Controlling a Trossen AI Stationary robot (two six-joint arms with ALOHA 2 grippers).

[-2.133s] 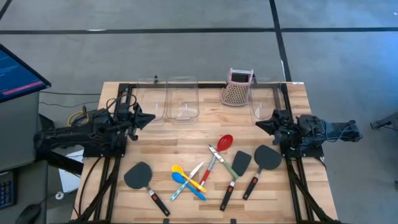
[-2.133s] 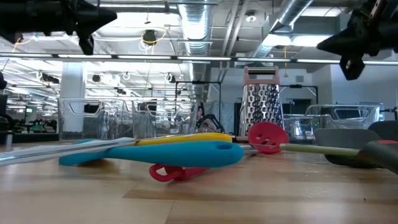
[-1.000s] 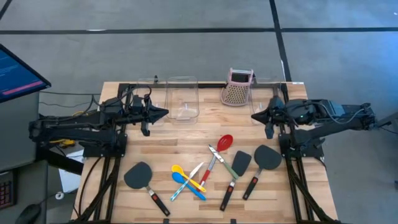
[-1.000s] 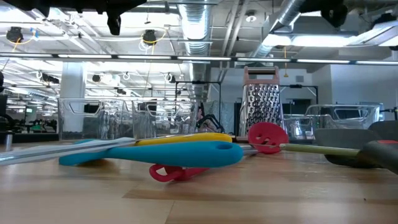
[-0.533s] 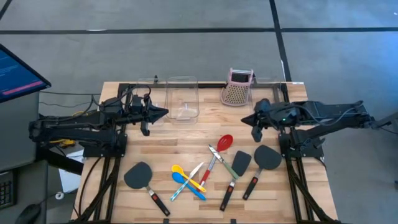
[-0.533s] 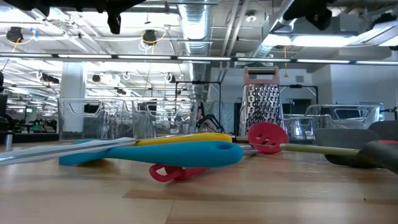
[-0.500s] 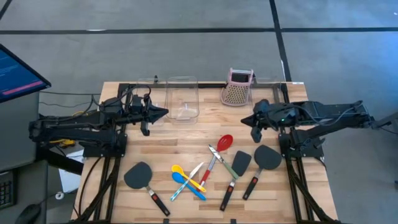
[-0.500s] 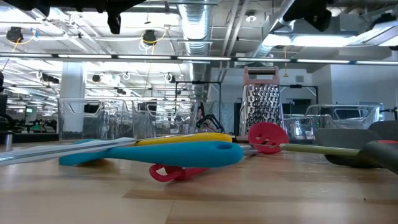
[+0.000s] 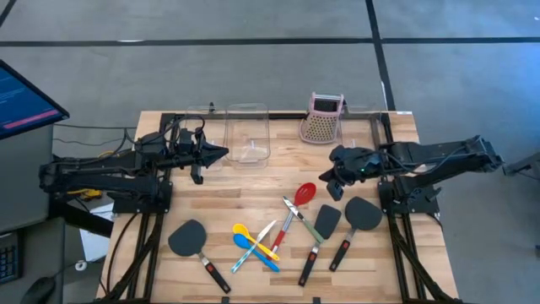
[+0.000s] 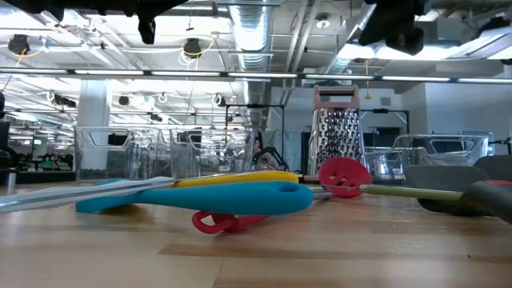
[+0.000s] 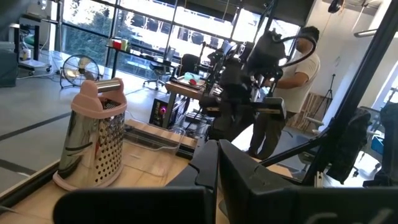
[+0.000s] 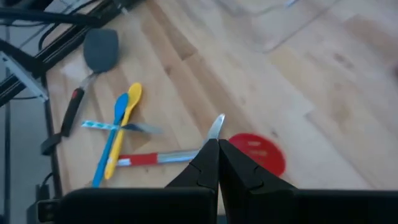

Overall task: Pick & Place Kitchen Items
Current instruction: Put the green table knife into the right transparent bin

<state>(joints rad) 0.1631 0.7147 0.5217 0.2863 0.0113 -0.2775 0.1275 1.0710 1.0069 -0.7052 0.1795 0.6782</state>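
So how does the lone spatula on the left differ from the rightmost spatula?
The lone spatula lies apart from the pile, nothing touching it; the rightmost spatula lies close beside another spatula. The lone spatula's handle runs toward the table's front right, the rightmost spatula's toward the front left. The right claw hovers near the rightmost one; no claw is near the lone one. Both have dark blades, black-red handles, and lie flat.

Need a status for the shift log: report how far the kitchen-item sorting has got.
Done: nothing; the clear bins look empty. In hand: the right gripper, shut and holding nothing, hangs by the red spoon; the left gripper waits shut. Left: all spatulas, spoons and knives on the table.
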